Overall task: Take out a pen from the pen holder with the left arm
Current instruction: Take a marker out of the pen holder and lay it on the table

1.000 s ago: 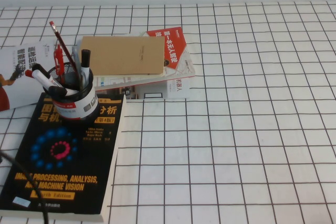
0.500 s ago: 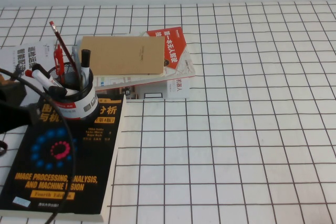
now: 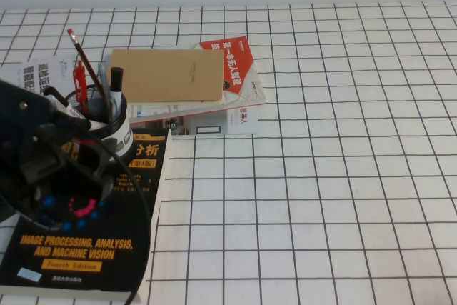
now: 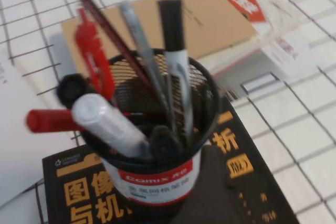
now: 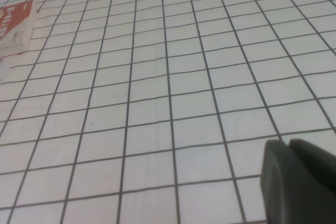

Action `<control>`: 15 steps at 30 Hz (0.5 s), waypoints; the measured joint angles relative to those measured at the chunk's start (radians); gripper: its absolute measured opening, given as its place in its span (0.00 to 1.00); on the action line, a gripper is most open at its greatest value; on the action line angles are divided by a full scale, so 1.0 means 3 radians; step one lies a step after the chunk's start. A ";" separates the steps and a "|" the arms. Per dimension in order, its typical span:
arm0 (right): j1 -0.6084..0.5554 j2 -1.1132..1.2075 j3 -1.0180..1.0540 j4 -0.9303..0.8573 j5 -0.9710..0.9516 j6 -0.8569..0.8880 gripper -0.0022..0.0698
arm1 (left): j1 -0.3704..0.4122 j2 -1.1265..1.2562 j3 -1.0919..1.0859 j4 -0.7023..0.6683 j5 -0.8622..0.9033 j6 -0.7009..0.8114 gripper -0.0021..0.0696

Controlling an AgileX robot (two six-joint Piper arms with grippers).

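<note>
Pen holder (image 3: 118,133): black mesh cup with a red-and-white label band. Stood upright on the far end of a black textbook (image 3: 132,198), at the left of the white gridded table (image 3: 321,176). Carried a cluster of writing things, all seated inside and leaning past the rim: a dark red pencil (image 3: 78,51) reaching highest, a red pen (image 3: 81,83), a silver pen (image 4: 137,35), a black marker (image 3: 116,80) and a white marker (image 4: 107,124) with a red cap, tipped far over toward the robot's left. Was backed on the far side by a brown notebook (image 3: 168,75) lying on top of a red-and-white book (image 3: 239,62). Was flanked on the left by a printed white sheet (image 3: 32,76).

Left tool (image 3: 78,155): hung low over the textbook, just beside the holder on its near left side, hiding part of the cup's wall and of the book's cover. Faced the holder, which filled the middle of the left wrist view. Could not be told whether open or closed. Had hold of none of the pens, judging by all of them sitting in the cup.

Right tool (image 5: 289,148): out of the high view. Hovered over bare gridded table, well apart from the holder, with only a corner of the red-and-white book at the edge of its wrist view. Appeared closed, gripping nothing.
</note>
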 joint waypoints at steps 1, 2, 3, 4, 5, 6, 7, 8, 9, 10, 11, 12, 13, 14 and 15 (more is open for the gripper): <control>0.0000 0.0000 0.0000 0.0000 0.0000 0.0000 0.01 | 0.0000 0.0000 0.0000 -0.0097 -0.0045 -0.0034 0.65; 0.0000 0.0000 0.0000 0.0000 0.0000 0.0000 0.01 | 0.0000 0.0000 0.0000 -0.0228 -0.0109 -0.0058 0.68; 0.0000 0.0000 0.0000 0.0000 0.0000 0.0000 0.01 | 0.0000 0.0000 -0.0005 -0.0357 -0.0178 -0.0074 0.69; 0.0000 0.0000 0.0000 0.0000 0.0000 0.0000 0.01 | 0.0000 0.0000 -0.0007 -0.0471 -0.0242 -0.0088 0.70; 0.0000 0.0000 0.0000 0.0000 0.0000 0.0000 0.01 | 0.0000 0.0000 -0.0013 -0.0566 -0.0308 -0.0096 0.70; 0.0000 0.0000 0.0000 0.0000 0.0000 0.0000 0.01 | 0.0000 0.0000 -0.0021 -0.0635 -0.0375 -0.0097 0.70; 0.0000 0.0000 0.0000 0.0000 0.0000 0.0000 0.01 | 0.0000 0.0000 -0.0021 -0.0684 -0.0426 -0.0097 0.70; 0.0000 0.0000 0.0000 0.0000 0.0000 0.0000 0.01 | 0.0000 0.0000 -0.0021 -0.0727 -0.0486 -0.0103 0.68; 0.0000 0.0000 0.0000 0.0000 0.0000 0.0000 0.01 | 0.0000 0.0000 -0.0021 -0.0757 -0.0533 -0.0103 0.67; 0.0000 0.0000 0.0000 0.0000 0.0000 0.0000 0.01 | 0.0000 0.0000 -0.0021 -0.0785 -0.0579 -0.0103 0.66; 0.0000 0.0000 0.0000 0.0000 0.0000 0.0000 0.01 | 0.0000 0.0000 -0.0021 -0.0803 -0.0612 -0.0103 0.65; 0.0000 0.0000 0.0000 0.0000 0.0000 0.0000 0.01 | 0.0000 0.0002 -0.0021 -0.0818 -0.0628 -0.0103 0.65; 0.0000 0.0000 0.0000 0.0000 0.0000 0.0000 0.01 | 0.0000 0.0017 -0.0021 -0.0826 -0.0636 -0.0103 0.64; 0.0000 0.0000 0.0000 0.0000 0.0000 0.0000 0.01 | 0.0000 0.0034 -0.0021 -0.0831 -0.0636 -0.0103 0.64; 0.0000 0.0000 0.0000 0.0000 0.0000 0.0000 0.01 | 0.0000 0.0068 -0.0021 -0.0831 -0.0636 -0.0103 0.64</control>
